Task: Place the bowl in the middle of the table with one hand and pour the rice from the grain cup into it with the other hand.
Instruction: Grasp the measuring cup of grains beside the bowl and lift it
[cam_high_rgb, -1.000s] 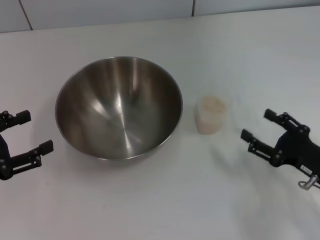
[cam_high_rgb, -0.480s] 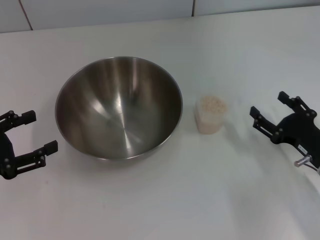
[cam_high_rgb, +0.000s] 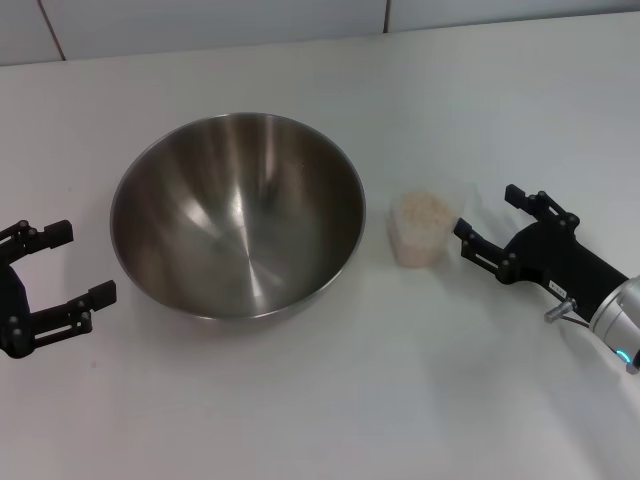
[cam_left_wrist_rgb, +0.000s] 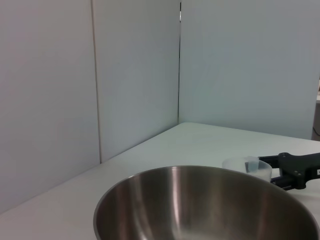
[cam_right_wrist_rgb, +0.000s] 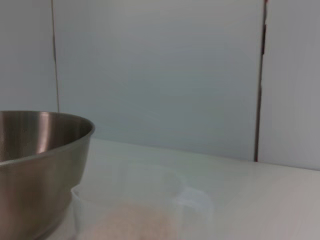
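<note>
The steel bowl (cam_high_rgb: 238, 213) stands empty on the white table (cam_high_rgb: 330, 400), left of centre. The grain cup (cam_high_rgb: 419, 229) with rice (cam_high_rgb: 424, 209) stands just right of the bowl. My right gripper (cam_high_rgb: 488, 222) is open, low over the table, its fingers pointing at the cup from the right with a small gap. My left gripper (cam_high_rgb: 74, 262) is open just left of the bowl, apart from its rim. The left wrist view shows the bowl (cam_left_wrist_rgb: 200, 210), the cup (cam_left_wrist_rgb: 247, 167) and the right gripper behind it. The right wrist view shows the cup (cam_right_wrist_rgb: 130, 210) close up beside the bowl (cam_right_wrist_rgb: 35, 165).
Pale wall panels (cam_high_rgb: 200, 20) run along the table's far edge. Bare tabletop lies in front of the bowl and behind the cup.
My right gripper has moved down and left toward the cup and turned its fingers at it. The left gripper has edged slightly toward the bowl. Bowl and cup have not moved.
</note>
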